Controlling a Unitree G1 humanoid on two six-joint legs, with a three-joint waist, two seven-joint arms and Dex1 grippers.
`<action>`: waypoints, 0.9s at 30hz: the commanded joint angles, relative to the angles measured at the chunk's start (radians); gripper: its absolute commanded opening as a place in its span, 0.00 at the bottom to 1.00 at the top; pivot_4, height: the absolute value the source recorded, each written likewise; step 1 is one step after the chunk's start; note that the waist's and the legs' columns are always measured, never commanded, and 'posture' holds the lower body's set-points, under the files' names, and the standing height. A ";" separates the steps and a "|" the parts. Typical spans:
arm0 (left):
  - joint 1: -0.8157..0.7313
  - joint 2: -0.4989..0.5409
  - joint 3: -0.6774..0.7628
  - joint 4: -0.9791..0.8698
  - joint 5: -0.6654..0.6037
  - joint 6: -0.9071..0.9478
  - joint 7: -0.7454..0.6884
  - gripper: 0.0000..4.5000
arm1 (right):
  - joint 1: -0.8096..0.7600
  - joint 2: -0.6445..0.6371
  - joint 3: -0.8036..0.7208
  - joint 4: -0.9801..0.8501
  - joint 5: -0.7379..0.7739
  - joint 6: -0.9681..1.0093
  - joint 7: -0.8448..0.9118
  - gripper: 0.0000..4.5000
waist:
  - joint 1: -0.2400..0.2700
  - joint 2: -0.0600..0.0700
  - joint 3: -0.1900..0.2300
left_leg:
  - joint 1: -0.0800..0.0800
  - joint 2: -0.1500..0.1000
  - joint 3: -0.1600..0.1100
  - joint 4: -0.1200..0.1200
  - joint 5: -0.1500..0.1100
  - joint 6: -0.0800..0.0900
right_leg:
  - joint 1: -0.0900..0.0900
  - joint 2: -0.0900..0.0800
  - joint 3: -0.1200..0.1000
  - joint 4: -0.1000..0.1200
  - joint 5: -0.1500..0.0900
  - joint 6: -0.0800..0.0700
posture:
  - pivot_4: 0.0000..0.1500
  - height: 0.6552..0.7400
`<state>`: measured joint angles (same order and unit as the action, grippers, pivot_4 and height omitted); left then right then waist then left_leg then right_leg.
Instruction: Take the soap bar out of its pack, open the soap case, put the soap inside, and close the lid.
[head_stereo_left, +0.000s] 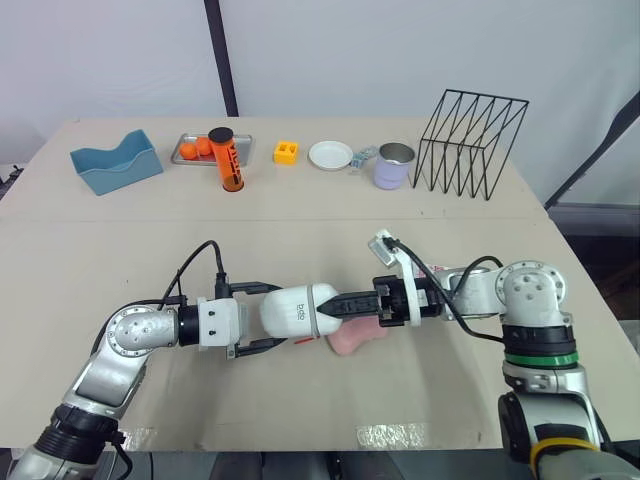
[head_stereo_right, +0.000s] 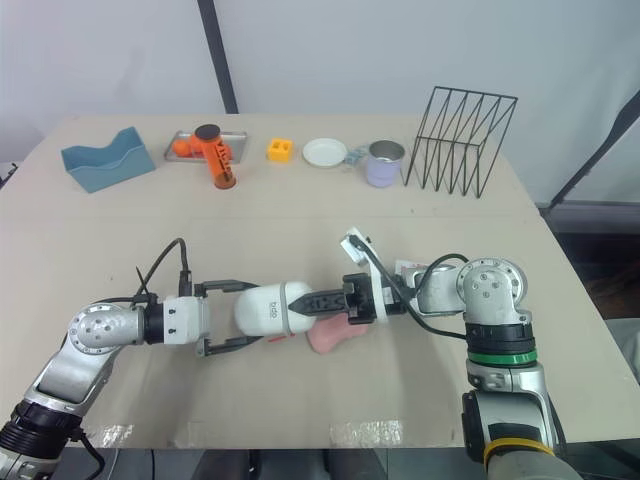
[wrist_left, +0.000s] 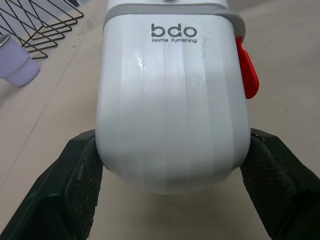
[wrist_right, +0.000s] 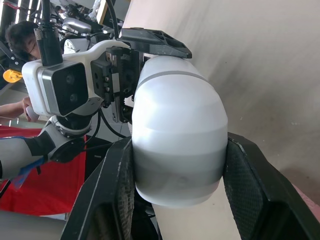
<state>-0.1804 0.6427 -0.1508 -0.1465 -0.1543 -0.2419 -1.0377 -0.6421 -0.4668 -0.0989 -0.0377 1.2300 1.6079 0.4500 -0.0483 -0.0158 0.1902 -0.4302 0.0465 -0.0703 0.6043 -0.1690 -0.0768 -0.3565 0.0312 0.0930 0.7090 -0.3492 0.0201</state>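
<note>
— So, what sits on the table (head_stereo_left: 300, 230)?
— At the far edge, a black wire rack (head_stereo_left: 470, 145), a blue tray (head_stereo_left: 115, 163), an orange bottle (head_stereo_left: 226, 158) and a lilac cup (head_stereo_left: 393, 166). Near the front, both arms meet at the white case (head_stereo_left: 298, 311).
— Who grips it?
— Both. The left gripper (head_stereo_left: 268, 317) clamps one end between its black fingers (wrist_left: 75, 195); the right gripper (head_stereo_left: 330, 312) clamps the other end the same way.
— Where is the soap (head_stereo_left: 355, 338)?
— It's pink and lies on the table just beside the case, under the right gripper.
— Is the case open?
— The lid looks shut, and there's a red latch (wrist_left: 247, 70) on one side.
— Any writing?
— "bdo Home Furnishing", printed in grey on the case.
</note>
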 joint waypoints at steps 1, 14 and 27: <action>-0.008 0.001 0.010 -0.022 -0.012 0.008 0.012 0.81 | -0.008 -0.008 0.000 -0.034 0.056 0.006 0.059 0.42 | 0.000 0.000 0.000 | 0.000 0.000 0.000 0.000 0.000 0.000 | 0.000 0.000 0.000 0.000 0.000 0.000 | 1.00 1.00; -0.002 0.005 0.009 -0.029 -0.015 0.014 0.011 0.81 | 0.000 -0.045 0.009 -0.041 0.051 0.006 0.115 0.42 | 0.000 0.000 0.000 | 0.000 0.000 0.000 0.000 0.000 0.000 | 0.000 0.000 0.000 0.000 0.000 0.000 | 1.00 1.00; -0.001 -0.010 0.016 -0.027 -0.044 0.058 0.021 0.81 | 0.006 -0.159 -0.010 -0.037 0.029 0.006 0.151 0.42 | 0.000 0.000 0.000 | 0.000 0.000 0.000 0.000 0.000 0.000 | 0.000 0.000 0.000 0.000 0.000 0.000 | 1.00 1.00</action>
<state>-0.1797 0.6383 -0.1543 -0.1560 -0.1695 -0.1888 -1.0292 -0.6352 -0.6111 -0.0896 -0.0477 1.2368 1.6138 0.5847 -0.0481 -0.0159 0.1902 -0.4303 0.0464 -0.0701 0.6043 -0.1690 -0.0767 -0.3567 0.0314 0.0934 0.7089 -0.3496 0.0207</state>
